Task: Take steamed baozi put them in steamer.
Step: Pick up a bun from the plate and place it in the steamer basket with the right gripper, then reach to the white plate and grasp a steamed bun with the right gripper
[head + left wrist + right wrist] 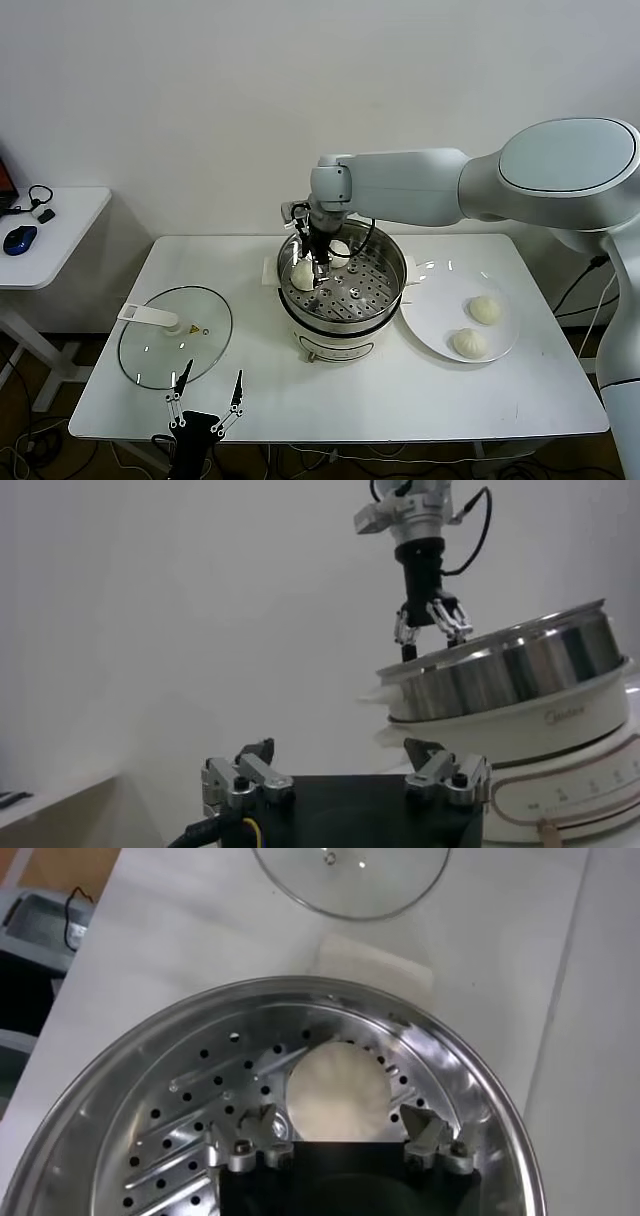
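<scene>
The steamer (345,300) stands mid-table, its perforated tray (190,1138) bare in places. One baozi (338,1091) rests on the tray at the pot's left side (302,275). My right gripper (340,1126) hangs just above it, open, with a finger on either side and neither touching it. A second baozi (340,248) shows partly behind the gripper (318,268). Two more baozi (485,309) (469,343) lie on the white plate (435,305) to the right. My left gripper (340,750) is parked low at the table's front edge (205,400), open and empty.
A glass lid (175,335) with a white handle lies flat on the table's left part, also in the right wrist view (350,878). A side table (50,225) with a blue mouse (19,239) stands further left. A white wall runs behind.
</scene>
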Tool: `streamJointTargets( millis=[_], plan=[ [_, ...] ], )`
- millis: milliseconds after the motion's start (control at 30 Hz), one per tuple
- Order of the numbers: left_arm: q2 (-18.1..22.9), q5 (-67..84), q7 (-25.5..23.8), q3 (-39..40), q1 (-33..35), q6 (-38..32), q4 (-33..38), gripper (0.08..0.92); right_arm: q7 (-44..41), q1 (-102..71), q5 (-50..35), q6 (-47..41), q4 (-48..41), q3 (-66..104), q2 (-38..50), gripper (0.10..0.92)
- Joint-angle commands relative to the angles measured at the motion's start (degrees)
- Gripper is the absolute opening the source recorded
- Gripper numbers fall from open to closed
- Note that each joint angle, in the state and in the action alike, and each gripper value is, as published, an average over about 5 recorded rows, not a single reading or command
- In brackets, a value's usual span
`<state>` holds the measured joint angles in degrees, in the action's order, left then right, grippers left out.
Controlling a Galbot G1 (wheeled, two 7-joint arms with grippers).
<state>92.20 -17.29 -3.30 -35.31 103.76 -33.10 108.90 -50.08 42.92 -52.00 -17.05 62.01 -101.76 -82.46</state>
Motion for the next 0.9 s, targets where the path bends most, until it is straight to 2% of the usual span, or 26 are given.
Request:
streamJointTargets(
  millis=[33,400,900],
  plan=[
    [1.4,-0.2,-0.1,0.2,0.1,0.2,0.4,0.823,-1.2,4.0,-1.1,0.5,3.1,-1.1,2.5,0.822],
    [1.4,-0.8,0.0,0.7,0.6,-0.1,0.6,0.823,-9.4,15.1,0.5,6.2,8.6,-7.0,13.9,0.823],
    [1.2,-1.4,0.4,1.1,1.2,-0.4,0.9,0.823,-12.1,14.7,14.0,11.4,10.9,-12.3,31.8,0.823]
  ],
)
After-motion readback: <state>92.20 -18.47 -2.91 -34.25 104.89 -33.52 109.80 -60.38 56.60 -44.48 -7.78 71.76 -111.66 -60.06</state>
